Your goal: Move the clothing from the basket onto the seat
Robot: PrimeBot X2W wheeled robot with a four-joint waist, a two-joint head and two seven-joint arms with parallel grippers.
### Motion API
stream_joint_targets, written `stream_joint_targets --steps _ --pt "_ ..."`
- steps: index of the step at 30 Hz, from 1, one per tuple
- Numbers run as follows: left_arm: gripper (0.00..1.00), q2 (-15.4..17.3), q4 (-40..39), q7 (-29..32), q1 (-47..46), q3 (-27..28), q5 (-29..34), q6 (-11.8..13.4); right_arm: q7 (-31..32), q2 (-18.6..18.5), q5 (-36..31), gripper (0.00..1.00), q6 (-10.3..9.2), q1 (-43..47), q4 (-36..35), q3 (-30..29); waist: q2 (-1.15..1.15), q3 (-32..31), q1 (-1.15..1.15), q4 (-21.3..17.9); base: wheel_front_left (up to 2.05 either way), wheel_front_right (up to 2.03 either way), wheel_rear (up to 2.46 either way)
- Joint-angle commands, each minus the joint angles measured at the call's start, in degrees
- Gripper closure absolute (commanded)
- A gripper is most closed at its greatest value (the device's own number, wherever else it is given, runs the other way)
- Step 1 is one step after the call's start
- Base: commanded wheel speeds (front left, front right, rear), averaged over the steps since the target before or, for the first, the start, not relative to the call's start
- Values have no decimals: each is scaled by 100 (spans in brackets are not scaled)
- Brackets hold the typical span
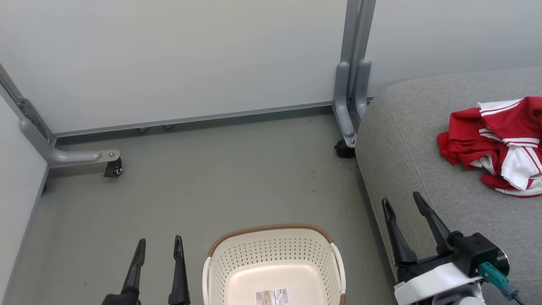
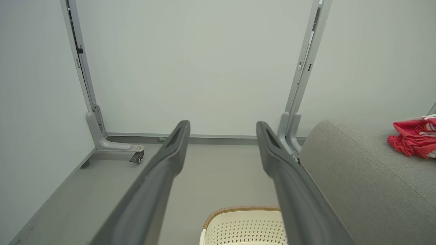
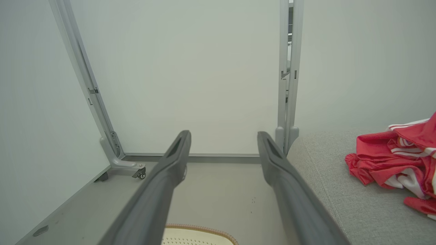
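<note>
L hand (image 1: 160,239), R hand (image 1: 401,198): dark fingers (image 1: 399,241); white wrist (image 1: 427,283) (teal plug (image 1: 491,271), R).

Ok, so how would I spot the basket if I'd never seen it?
Find the big grey seat on the right, then look down at the grey floor beside it. The basket stands there, between the left gripper and the right gripper. Unlike its plain neighbours, it is cream-white, full of little holes, with a brown rim and a paper label inside.
</note>
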Motion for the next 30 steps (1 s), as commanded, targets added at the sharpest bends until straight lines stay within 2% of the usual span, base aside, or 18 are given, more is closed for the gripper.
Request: stream_joint_targets --steps 1,10,11,15,30 --pt "0 8 38 4 76 4 67 22 -18 -24 3 0 -8 70 -26 3 0 -10 1 1 0 0 0" --pt "0 8 192 5 35 17 139 -105 -18 14 8 0 -8 127 -57 -72 0 -61 1 51 0 0 0" --pt "100 1 219 31 41 51 167 -91 9 17 48 100 -9 138 -42 -93 0 -67 1 56 0 0 0" --pt "100 -2 356 0 39 -10 163 -94 8 32 11 100 1 111 131 -42 0 -64 1 55 0 0 0" --pt "100 105 546 312 -313 168 -1568 -271 336 7 1710 100 0 -103 309 -219 0 -8 1 79 0 0 0"
